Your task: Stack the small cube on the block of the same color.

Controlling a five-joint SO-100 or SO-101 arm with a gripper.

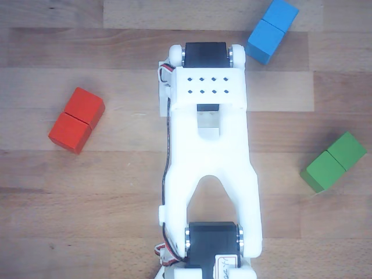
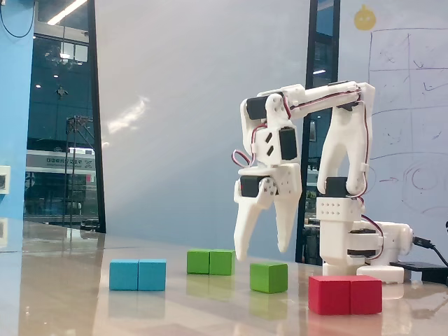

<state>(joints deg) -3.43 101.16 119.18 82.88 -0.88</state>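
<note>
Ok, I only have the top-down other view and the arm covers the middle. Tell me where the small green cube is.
Observer: In the fixed view the small cube stands on the table, just below the gripper.
Operator: Give me the gripper's state.
Observer: Its jaws are spread and empty, and the tips hang above the cube without touching it.
Operator: Now place the cube against the green block.
Observer: In the fixed view the green block lies left of the cube, with a gap between them. How far apart they are in depth I cannot tell.
</note>
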